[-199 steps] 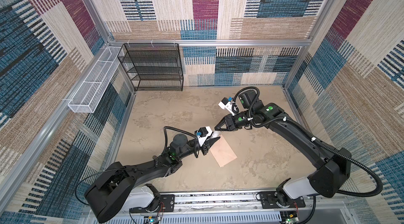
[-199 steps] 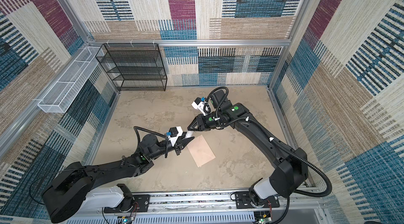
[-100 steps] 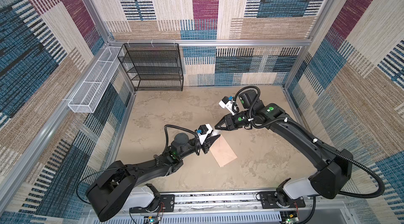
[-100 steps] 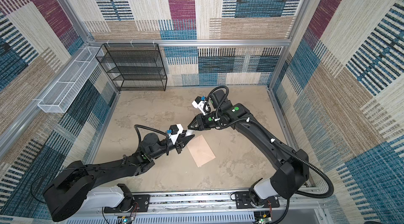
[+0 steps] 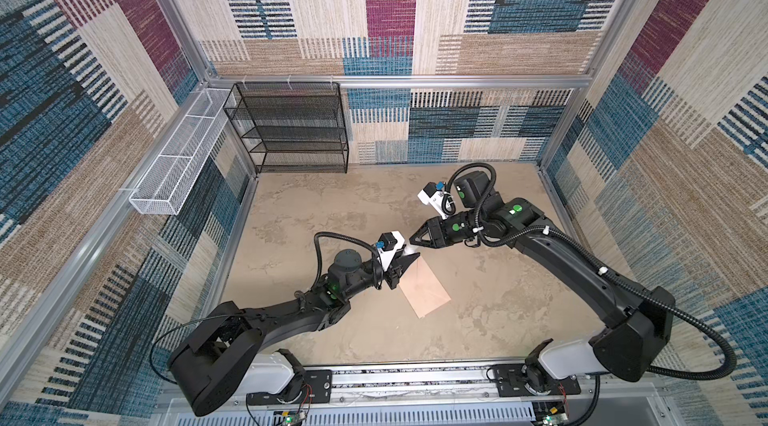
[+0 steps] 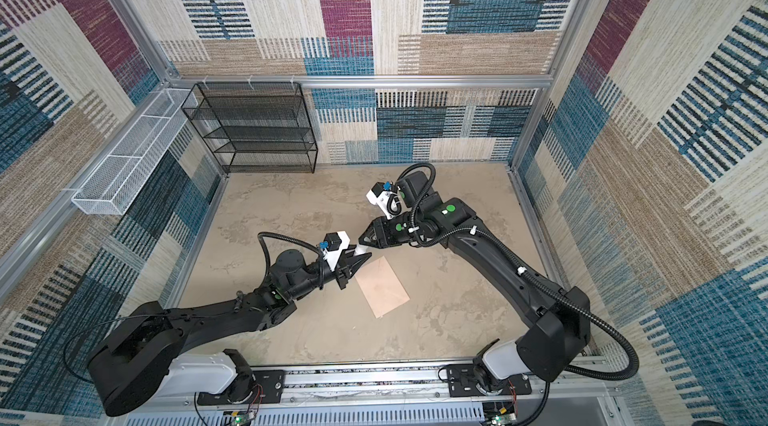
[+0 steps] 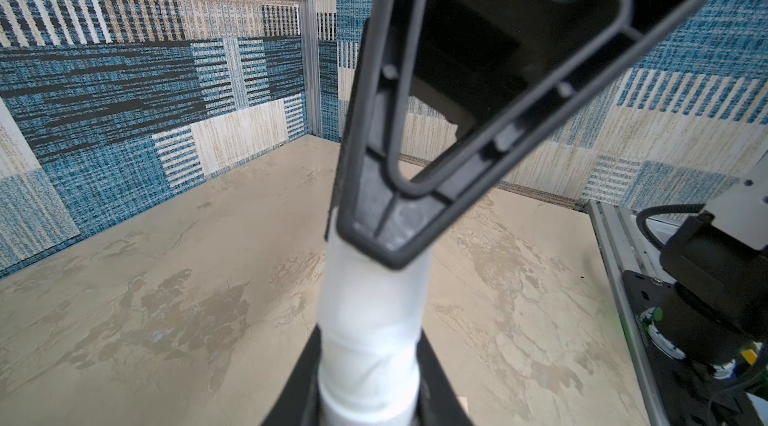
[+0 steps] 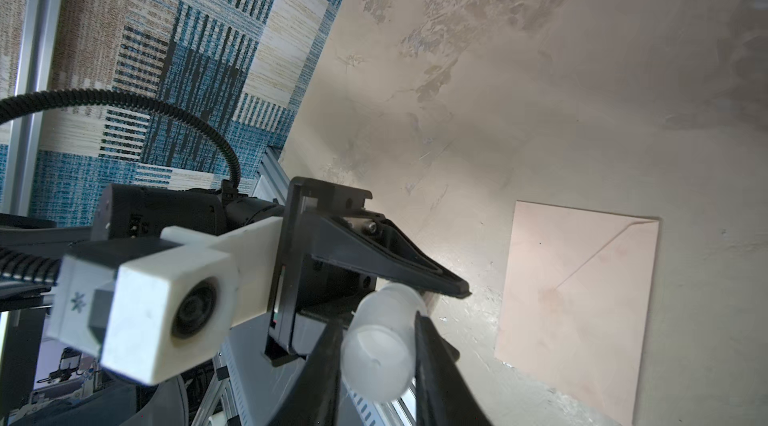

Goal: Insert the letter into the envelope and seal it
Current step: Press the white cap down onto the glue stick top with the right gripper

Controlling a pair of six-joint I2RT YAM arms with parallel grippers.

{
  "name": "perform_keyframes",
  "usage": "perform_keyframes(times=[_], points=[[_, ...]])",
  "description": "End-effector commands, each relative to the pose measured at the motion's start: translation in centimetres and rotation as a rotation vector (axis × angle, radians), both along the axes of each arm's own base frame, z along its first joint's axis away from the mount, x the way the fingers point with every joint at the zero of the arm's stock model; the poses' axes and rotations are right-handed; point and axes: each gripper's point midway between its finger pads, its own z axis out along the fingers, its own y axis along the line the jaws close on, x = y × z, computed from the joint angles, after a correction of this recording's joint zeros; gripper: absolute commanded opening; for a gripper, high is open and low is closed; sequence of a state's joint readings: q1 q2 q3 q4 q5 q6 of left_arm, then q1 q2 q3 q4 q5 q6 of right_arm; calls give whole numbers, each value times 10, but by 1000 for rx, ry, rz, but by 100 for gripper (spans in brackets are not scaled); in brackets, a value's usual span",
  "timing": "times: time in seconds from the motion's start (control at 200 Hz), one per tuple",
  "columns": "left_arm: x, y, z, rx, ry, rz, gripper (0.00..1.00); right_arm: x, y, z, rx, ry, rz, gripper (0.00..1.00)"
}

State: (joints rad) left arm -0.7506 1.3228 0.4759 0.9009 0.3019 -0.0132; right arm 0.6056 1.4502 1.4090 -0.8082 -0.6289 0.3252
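Observation:
The pale pink envelope lies flat on the tabletop with its pointed flap folded down. The letter is out of view. A small white tube hangs in the air just beyond the envelope's far corner, held from both ends. My left gripper is shut on the tube's body. My right gripper is shut on the tube's other end. The two grippers meet tip to tip.
A black wire shelf stands at the back left. A white wire basket hangs on the left wall. Patterned walls close the table in on three sides. A metal rail runs along the front edge.
Both grippers keep their hold on the tube. The left gripper has crept slightly away from the front edge. The envelope has not moved.

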Motion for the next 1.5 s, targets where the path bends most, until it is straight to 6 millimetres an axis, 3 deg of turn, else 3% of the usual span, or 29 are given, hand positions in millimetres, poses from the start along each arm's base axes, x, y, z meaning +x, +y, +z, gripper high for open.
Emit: perform_keyframes(times=[0.0, 0.481, 1.157, 1.498], points=[[3, 0, 19, -56, -40, 9, 0, -12, 3, -7, -21, 57, 39, 31], [3, 6, 28, -86, -88, 38, 0, -14, 9, -38, -146, 89, 41, 30], [-3, 23, 82, -209, -246, 84, 0, -17, 22, -72, -262, 86, 44, 26], [-8, 27, 96, -230, -274, 84, 0, -16, 22, -88, -293, 112, 44, 24]])
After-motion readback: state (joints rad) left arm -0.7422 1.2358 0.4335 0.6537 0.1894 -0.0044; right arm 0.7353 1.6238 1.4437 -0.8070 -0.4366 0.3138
